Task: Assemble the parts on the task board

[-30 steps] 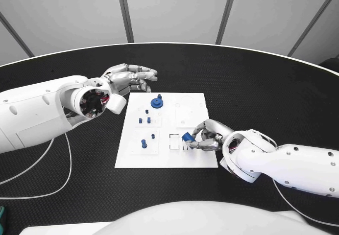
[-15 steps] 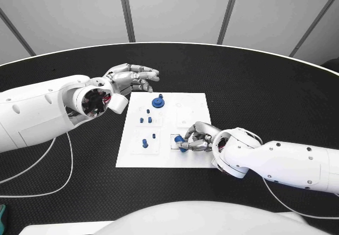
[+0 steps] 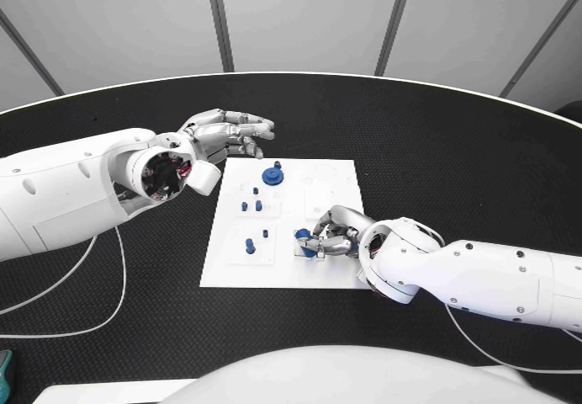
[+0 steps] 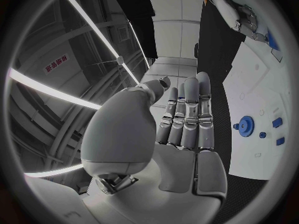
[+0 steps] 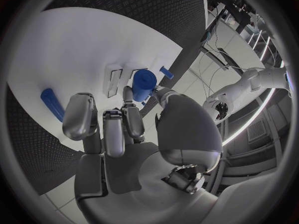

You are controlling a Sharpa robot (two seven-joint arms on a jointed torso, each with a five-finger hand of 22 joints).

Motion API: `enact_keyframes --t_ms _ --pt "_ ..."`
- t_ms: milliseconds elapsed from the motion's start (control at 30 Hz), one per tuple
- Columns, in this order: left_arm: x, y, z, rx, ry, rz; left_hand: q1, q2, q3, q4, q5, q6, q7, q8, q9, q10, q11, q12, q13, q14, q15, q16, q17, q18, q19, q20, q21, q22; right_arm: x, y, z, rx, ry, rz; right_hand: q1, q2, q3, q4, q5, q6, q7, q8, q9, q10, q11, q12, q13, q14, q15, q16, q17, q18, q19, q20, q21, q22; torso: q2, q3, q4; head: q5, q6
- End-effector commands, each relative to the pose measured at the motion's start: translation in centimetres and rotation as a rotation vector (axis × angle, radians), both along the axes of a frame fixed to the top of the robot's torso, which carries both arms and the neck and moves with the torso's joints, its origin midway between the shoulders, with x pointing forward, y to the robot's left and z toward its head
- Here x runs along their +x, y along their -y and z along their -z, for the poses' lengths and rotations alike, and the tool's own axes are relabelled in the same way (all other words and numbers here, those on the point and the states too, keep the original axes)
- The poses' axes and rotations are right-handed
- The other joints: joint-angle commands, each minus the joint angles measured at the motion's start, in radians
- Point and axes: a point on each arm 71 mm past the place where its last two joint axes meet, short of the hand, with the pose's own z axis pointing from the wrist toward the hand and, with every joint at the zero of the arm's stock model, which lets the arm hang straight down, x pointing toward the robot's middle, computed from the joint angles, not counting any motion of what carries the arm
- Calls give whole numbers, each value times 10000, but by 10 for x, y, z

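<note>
The white task board [image 3: 340, 181] lies in the middle of the black table. My right hand [image 3: 334, 239] is low over the board's near middle and pinches a blue cylindrical part [image 3: 304, 235] between thumb and finger, by the rectangular slots [image 5: 115, 82]. The right wrist view shows the same part [image 5: 144, 83] at the fingertips. My left hand [image 3: 225, 133] hovers beyond the board's far left corner with straight fingers, holding nothing. A blue round part with a peg [image 3: 273, 175] stands at the board's far end. Small blue pegs [image 3: 251, 204] and a taller peg [image 3: 250, 246] stand on the left half.
Black table surface surrounds the board on all sides. White cables [image 3: 115, 278] trail over the table under my left arm. In the left wrist view the board [image 4: 255, 104] carries the blue round part [image 4: 245, 125], with my right hand [image 4: 239, 15] farther along it.
My right hand has slid left across the board's near part with the blue part in its fingers, and the arm has followed. The left hand has hardly moved.
</note>
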Motion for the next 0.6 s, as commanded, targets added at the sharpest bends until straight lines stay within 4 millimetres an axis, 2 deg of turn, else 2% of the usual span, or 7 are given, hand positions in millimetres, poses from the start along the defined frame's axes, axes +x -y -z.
enact_keyframes --t_ms 33,200,233,300,433,600 --pt "0 0 0 0 -1 4 10 101 -75 8 -48 -21 59 39 17 -77 -17 52 13 -73 8 -3 16 67 23 74 -45 -11 0 -1 -1 41 35 -2 -131 -27 11 41 -38 358 -295 60 13 54 -32 52 479 887 -78 58 1878 -155 37 -93 65 1086 14 4 1 9 1" --pt "0 0 0 3 -4 0 10 101 -75 8 -48 -21 59 39 17 -77 -17 52 13 -73 8 -3 16 67 23 74 -45 -11 2 -1 -2 8 36 19 -312 -54 -31 61 -145 373 -314 113 51 67 -51 42 483 888 -98 58 1877 -157 42 -116 66 1097 -3 -6 7 9 1" --pt "0 0 0 5 -4 -3 10 101 -75 8 -48 -21 59 39 17 -77 -17 52 13 -73 8 -3 16 67 23 74 -45 -11 3 -1 -1 -20 25 32 -621 -72 -155 70 -451 387 -325 153 79 64 -58 18 472 887 -102 56 1874 -160 43 -125 61 1103 -9 -9 1 16 1" --pt "0 0 0 5 -5 -2 10 101 -75 8 -48 -21 59 39 17 -77 -17 52 13 -73 8 -3 16 67 23 74 -45 -11 4 0 -1 -73 1 59 -691 -71 -184 77 -472 378 -330 164 89 63 -63 8 469 886 -108 54 1869 -157 42 -132 51 1103 -11 -9 -5 15 1" --pt "0 1 0 4 -8 10 10 101 -75 8 -48 -21 59 39 17 -77 -17 52 13 -73 8 -3 16 67 23 74 -45 -11 6 3 0 -201 -62 122 -1268 -94 -568 92 -527 360 -368 274 177 44 -94 -71 439 879 -138 39 1837 -151 34 -161 -7 1109 -20 -5 -10 7 1" --pt "0 1 0 6 -12 17 10 101 -75 8 -48 -21 59 39 17 -77 -17 52 13 -73 8 -3 16 67 23 74 -45 -11 8 5 2 -338 -159 113 -1290 -91 -588 91 -519 359 -371 281 183 41 -97 -78 435 878 -140 38 1836 -150 33 -163 -9 1109 -27 -2 -13 -4 1"
